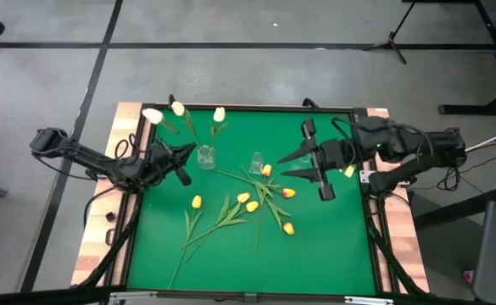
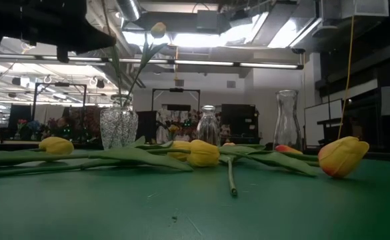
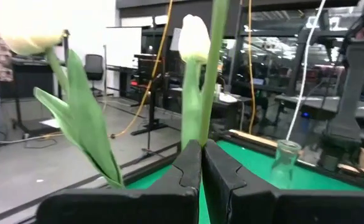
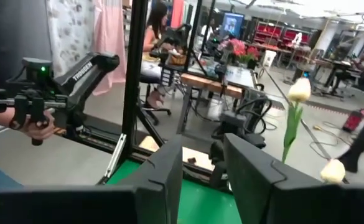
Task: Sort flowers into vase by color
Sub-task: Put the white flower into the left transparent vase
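White tulips [image 1: 153, 114] stand in the left vase [image 1: 205, 156]; my left hand [image 1: 182, 161] pinches a stem there, right hand [image 1: 309, 169] spread idle, so I'd release slowly, upright.

A grey concrete floor [image 1: 231, 68] crossed by dark tape lines surrounds the green-topped table [image 1: 315, 254], and beyond it lies a workshop lit by ceiling strip lights [image 2: 181, 63], with an office chair [image 3: 94, 65], workbenches and a pink curtain [image 4: 110, 37].
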`<state>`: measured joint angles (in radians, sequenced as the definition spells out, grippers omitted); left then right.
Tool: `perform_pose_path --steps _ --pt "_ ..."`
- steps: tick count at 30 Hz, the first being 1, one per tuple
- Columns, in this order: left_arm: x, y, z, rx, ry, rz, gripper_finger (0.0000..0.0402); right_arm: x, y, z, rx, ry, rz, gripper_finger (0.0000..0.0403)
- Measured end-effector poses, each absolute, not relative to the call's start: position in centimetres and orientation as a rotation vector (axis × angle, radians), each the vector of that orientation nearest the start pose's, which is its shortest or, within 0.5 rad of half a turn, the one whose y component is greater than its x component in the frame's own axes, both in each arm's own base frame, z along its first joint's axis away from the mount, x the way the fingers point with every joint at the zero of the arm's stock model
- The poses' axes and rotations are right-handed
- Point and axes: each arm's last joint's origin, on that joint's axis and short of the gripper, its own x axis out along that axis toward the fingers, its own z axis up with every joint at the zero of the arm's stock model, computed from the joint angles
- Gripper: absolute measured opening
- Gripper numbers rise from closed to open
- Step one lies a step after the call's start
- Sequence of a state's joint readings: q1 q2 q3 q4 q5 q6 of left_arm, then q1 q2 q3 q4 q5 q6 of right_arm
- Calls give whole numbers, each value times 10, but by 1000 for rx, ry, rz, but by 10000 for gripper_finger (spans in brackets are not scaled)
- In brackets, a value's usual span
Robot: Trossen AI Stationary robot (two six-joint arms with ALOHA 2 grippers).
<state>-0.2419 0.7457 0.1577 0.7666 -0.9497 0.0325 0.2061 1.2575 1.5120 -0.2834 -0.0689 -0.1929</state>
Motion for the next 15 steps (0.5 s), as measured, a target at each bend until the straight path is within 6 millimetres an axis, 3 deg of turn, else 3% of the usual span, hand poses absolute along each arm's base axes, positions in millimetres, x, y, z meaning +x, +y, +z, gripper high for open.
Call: perform_pose_path --steps 15 --pt "143 -2 190 -80 -105 730 0 248 69 466 -201 57 242 117"
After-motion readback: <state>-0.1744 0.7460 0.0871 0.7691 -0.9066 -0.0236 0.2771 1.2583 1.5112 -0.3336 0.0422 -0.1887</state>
